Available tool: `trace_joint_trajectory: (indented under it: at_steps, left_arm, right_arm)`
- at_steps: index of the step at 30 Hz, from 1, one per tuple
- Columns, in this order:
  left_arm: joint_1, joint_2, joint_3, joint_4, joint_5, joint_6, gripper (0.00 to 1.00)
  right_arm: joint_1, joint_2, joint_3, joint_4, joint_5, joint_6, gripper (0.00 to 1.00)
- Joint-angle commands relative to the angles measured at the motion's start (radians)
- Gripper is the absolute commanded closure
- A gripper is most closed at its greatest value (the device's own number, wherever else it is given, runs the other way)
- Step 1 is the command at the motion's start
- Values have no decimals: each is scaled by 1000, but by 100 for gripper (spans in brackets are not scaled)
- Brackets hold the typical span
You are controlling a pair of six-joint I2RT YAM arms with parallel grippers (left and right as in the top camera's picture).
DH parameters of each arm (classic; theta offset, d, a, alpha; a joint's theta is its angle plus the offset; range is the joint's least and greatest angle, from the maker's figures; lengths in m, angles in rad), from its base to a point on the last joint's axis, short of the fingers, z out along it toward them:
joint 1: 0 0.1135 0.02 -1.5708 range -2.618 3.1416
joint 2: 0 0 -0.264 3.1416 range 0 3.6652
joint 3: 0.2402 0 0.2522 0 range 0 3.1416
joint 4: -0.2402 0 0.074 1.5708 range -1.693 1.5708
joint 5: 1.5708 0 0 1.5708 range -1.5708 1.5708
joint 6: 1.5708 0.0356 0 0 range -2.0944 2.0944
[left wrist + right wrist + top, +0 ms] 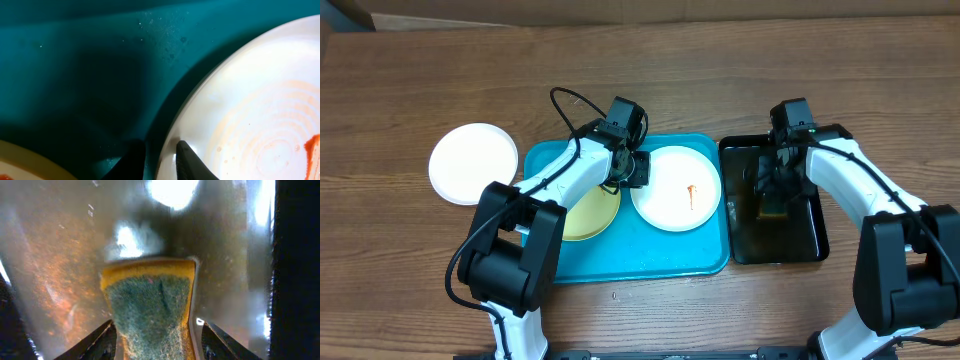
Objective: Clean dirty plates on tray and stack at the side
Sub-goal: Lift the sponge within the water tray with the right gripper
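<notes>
Straddling the left rim of a small round white plate with an orange-red smear (250, 100), the left gripper (161, 162) has its jaws drawn narrow. One dark finger (192, 162) lies on the plate's upper face and the other sits just outside the edge. In the left wrist view, faint orange rings show on the plate's surface, with a brighter orange-red patch at the far right edge of that view. This plate lies flat in the right half of the large turquoise-blue rectangular plastic tray (650, 255), the smear (691, 193) sitting right of its centre. Just to the left in the same tray lies a small round pale yellow plate (592, 215), partly hidden under the left arm. A third, small round plain white plate (473, 163) rests off the tray on the brown wooden tabletop (410, 260), beside the tray's upper left corner.

On the right side, the right gripper (158, 332) is closed partway on a yellow sponge with a green scouring face (150, 300), its fingers set against the sponge's two sides. The sponge is low inside the smaller black rectangular tray (800, 235), which stands touching or just beside the turquoise tray's right edge. The black tray's floor looks wet and glares under the light.
</notes>
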Motion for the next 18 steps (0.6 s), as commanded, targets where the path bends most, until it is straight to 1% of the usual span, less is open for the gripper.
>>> trace_joint_trajectory:
  at_steps: [1,2,3,4,5,6,7,8,10,11,12,14,16,18]
  left_arm:
    - [-3,10,-1,2,0,-4,76]
    - [-3,10,-1,2,0,-3,76]
    - [-3,10,-1,2,0,-4,76]
    - [-3,10,-1,3,0,-4,76]
    - [-3,10,-1,3,0,-4,75]
    - [-3,10,-1,4,0,-4,75]
    - [-3,10,-1,3,0,-3,74]
    - [-3,10,-1,3,0,-3,72]
    - [-3,10,-1,5,0,-3,69]
    - [-3,10,-1,5,0,-3,69]
    - [-3,10,-1,5,0,-3,69]
    - [-3,10,-1,8,0,-3,69]
    - [-3,10,-1,10,0,-4,69]
    - [-3,10,-1,10,0,-3,69]
  right_arm:
    - [-2,-13,-27,5,10,3,45]
    - [-2,-13,-27,1,9,3,48]
    - [-2,-13,-27,1,8,3,54]
    - [-2,-13,-27,1,5,3,66]
    - [-2,-13,-27,1,5,3,72]
    - [-2,-13,-27,0,5,3,73]
    - [-2,-13,-27,0,5,3,68]
    - [-2,-13,-27,0,5,3,48]
    - [-2,-13,-27,0,-2,3,36]
    - [-2,-13,-27,1,-3,3,35]
    - [-2,-13,-27,1,-3,3,38]
    - [-2,-13,-27,1,-9,3,49]
    - [-2,-13,-27,2,-10,3,69]
    - [-2,-13,-27,2,-10,3,79]
